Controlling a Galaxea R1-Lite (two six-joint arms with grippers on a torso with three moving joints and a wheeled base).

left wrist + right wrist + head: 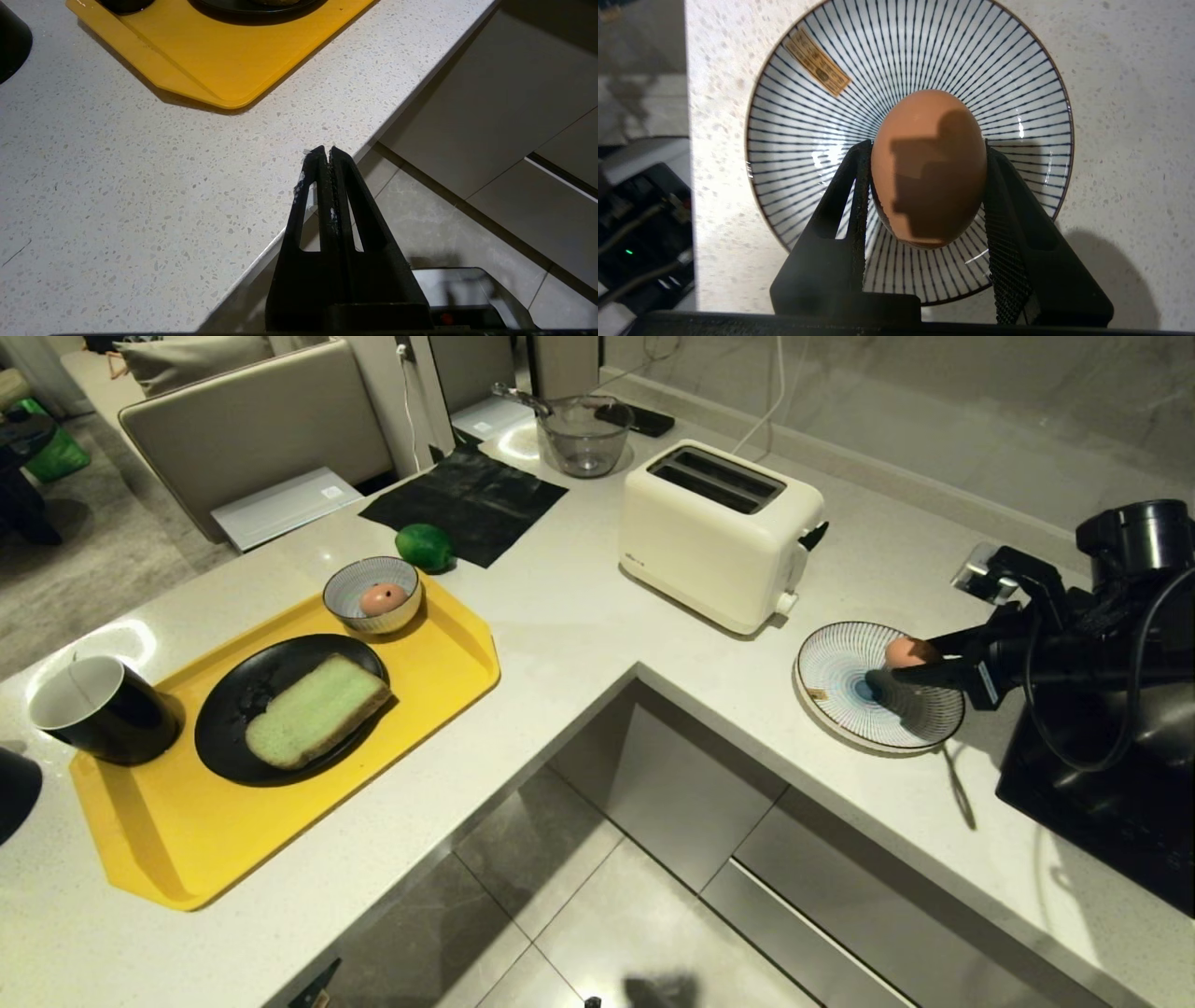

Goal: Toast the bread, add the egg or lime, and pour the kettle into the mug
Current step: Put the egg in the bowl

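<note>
My right gripper (904, 665) is shut on a brown egg (929, 168), holding it a little above the blue-striped plate (822, 140) to the right of the toaster. On the yellow tray (439, 663) at the left, the pale green bread (316, 709) lies on a black plate. A second egg (383, 599) sits in a small striped bowl, and the mug (103, 709) stands at the tray's left end. The lime (425, 547) lies just behind the tray. A black rounded body (14, 793) is cut off at the left edge; I cannot tell if it is the kettle. My left gripper (325, 150) is shut and empty over the counter's edge.
A cream two-slot toaster (719, 537) stands at the back middle, slots empty. Behind it to the left is a glass measuring jug (583, 434), and left of the toaster is a black mat (467, 499). A black cooktop (1102, 803) lies under my right arm. The counter forms an inner corner over the floor.
</note>
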